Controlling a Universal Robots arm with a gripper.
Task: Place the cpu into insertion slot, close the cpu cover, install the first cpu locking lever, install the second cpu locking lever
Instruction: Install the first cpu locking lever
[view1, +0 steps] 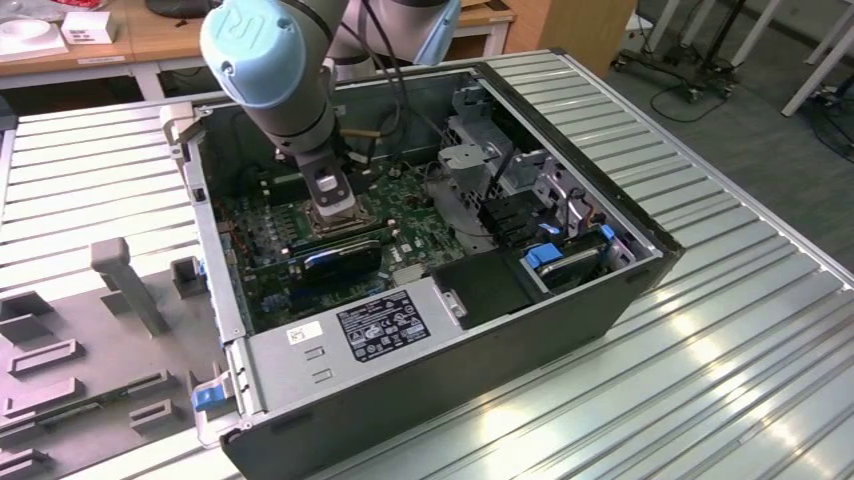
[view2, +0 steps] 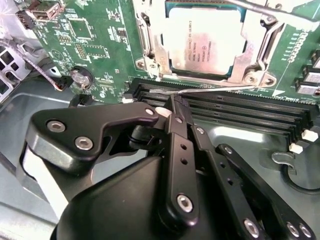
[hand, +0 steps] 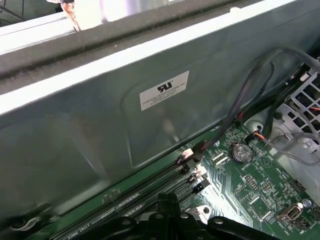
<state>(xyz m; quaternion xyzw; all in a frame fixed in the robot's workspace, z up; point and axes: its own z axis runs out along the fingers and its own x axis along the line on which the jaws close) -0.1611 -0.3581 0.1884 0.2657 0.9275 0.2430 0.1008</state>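
While the cpu (view2: 207, 40) sits seated, the claw (view2: 172, 107) is pinched closed on a thin lever (view2: 210, 90).

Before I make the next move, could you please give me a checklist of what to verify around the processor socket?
1. Small square silvery-grey metal cpu lies flat and square on the green board: ok.
2. Thin silver metal cpu cover frame is down over the chip's edges: ok.
3. Thin silver wire locking lever beside the black memory slots is latched: cannot tell.
4. Second wire lever on the far side is latched: cannot tell.
5. Black gripper has its jaws together at the near lever: ok; contact with it: cannot tell.
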